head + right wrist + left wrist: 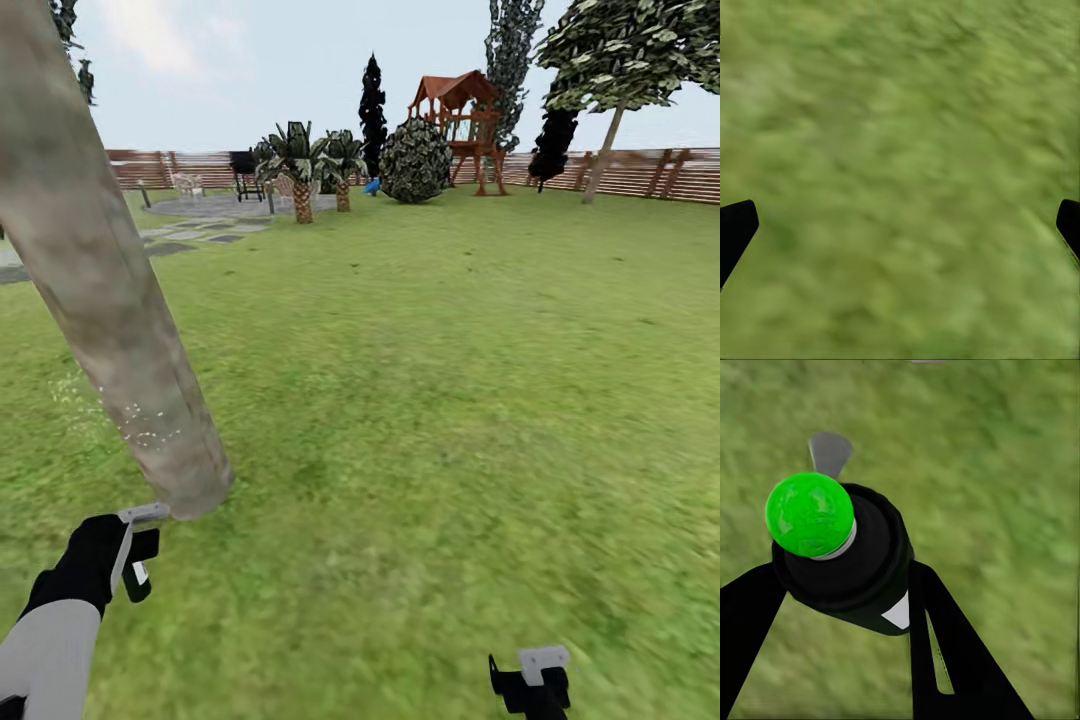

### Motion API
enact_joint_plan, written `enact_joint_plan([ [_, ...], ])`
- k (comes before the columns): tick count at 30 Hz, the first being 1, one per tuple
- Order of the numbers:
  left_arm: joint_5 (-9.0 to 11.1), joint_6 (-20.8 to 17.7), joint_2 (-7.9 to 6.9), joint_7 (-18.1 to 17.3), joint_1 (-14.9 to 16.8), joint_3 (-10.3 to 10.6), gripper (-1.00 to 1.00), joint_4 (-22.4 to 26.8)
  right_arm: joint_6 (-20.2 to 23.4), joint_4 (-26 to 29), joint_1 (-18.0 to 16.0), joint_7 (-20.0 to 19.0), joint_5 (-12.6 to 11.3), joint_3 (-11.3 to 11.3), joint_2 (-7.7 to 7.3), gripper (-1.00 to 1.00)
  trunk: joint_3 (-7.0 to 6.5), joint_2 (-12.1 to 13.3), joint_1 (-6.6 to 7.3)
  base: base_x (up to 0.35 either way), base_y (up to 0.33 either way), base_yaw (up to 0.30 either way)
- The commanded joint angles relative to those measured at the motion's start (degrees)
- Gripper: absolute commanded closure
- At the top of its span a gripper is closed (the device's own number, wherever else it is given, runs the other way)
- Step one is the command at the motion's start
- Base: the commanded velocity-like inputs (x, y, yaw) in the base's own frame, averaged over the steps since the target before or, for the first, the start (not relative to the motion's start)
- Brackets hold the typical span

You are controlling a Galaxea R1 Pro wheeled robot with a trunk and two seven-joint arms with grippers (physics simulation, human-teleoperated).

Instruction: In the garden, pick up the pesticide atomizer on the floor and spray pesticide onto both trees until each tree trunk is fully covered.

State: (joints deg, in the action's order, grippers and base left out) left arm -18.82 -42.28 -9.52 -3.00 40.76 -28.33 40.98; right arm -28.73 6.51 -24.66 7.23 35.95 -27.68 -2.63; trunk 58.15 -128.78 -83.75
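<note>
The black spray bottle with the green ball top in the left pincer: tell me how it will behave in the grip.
The black round-bodied spray bottle with a glossy green ball top looks rigid, so it probably won't deform. Its curved, smooth wall may let it twist or slip between the left pincer's black fingers. It seems small against the pincer, so likely light.

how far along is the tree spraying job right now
Done: the dark atomizer bottle with its green cap is off the grass, clamped in the left gripper. In hand: fine white specks dot the lower part of the near grey-brown trunk, the rest looks bare. Left: the leaning tree by the fence. Right gripper is open.
</note>
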Motion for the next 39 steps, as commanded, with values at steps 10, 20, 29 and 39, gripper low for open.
enact_joint_plan([
  [10,0.16,-0.70,1.61,-1.32,0.10,0.17,1.00,0.92,-0.18,-0.10,-0.04,0.33,0.61,-0.27,0.00,-1.00,0.37,-0.02,-0.01,0.070,-0.084,0.251],
  [20,0.10,-0.61,4.44,-1.24,0.13,0.15,1.00,0.95,-0.17,-0.10,-0.04,0.35,0.61,-0.27,0.04,-1.00,0.66,-0.02,-0.01,0.139,-0.223,0.227],
  [29,0.10,-0.58,4.47,-1.18,0.11,0.11,1.00,0.95,-0.10,-0.10,-0.04,0.50,0.61,-0.34,-0.03,-1.00,0.68,-0.02,-0.01,0.167,-0.238,0.014],
  [39,0.10,-0.61,4.42,-1.14,0.12,0.11,1.00,0.95,-0.09,-0.10,-0.04,0.51,0.61,-0.33,0.01,-1.00,0.68,-0.02,-0.01,0.182,-0.236,0.052],
])
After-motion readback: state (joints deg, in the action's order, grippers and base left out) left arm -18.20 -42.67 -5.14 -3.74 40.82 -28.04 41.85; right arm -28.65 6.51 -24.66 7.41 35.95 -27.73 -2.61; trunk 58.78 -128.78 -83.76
